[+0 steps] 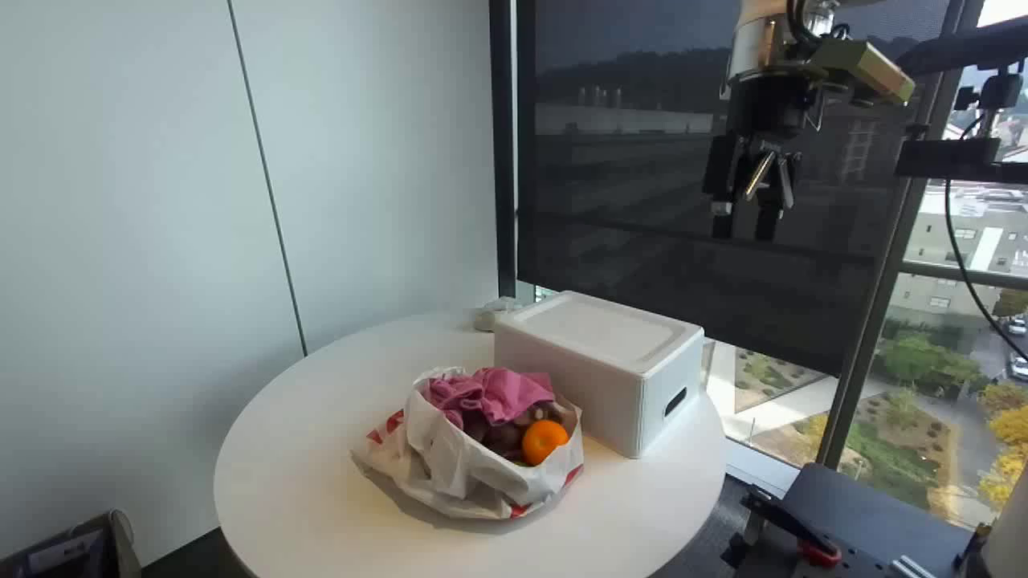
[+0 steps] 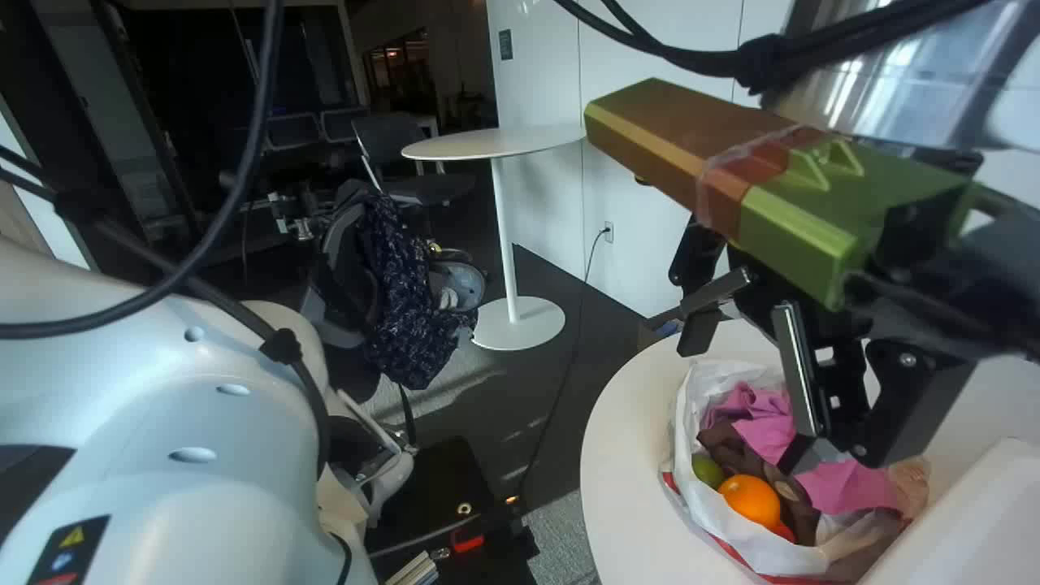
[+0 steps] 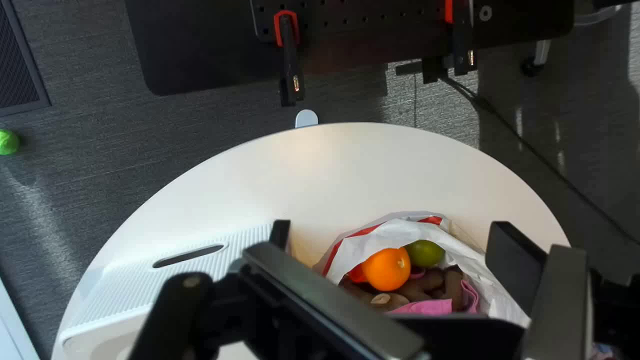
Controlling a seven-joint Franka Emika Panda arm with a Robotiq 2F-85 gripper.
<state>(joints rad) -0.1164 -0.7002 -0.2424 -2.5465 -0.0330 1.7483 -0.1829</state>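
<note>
In an exterior view, the fingers (image 1: 768,223) are being held high, spread apart, well above the counter (image 1: 305,482). A white bag (image 1: 450,461) is being carried by the counter, its mouth gaping; a pink cloth (image 1: 514,393), an orange (image 1: 545,440) and some brown items (image 1: 503,439) are being held inside. A white box (image 1: 598,329) is being seen just beside it; contact can't be judged. A black blind (image 1: 626,249) is being shown behind.

In an exterior view, the bag is being partly hidden by one of the fingers; a green fruit (image 2: 708,471) is being shown next to the orange. A green-and-orange casing (image 2: 780,187) is being seen above the fingers. A white robot arm (image 2: 162,487) is being caught up close, a round table (image 2: 487,144) farther back.

In the wrist view, a wide gap is being left between the fingers, the bag's mouth being framed there. The box is being partly covered on the picture's left. A dark platform (image 3: 200,45) is being shown past the counter's edge; a green ball (image 3: 8,142) is being cropped at left.
</note>
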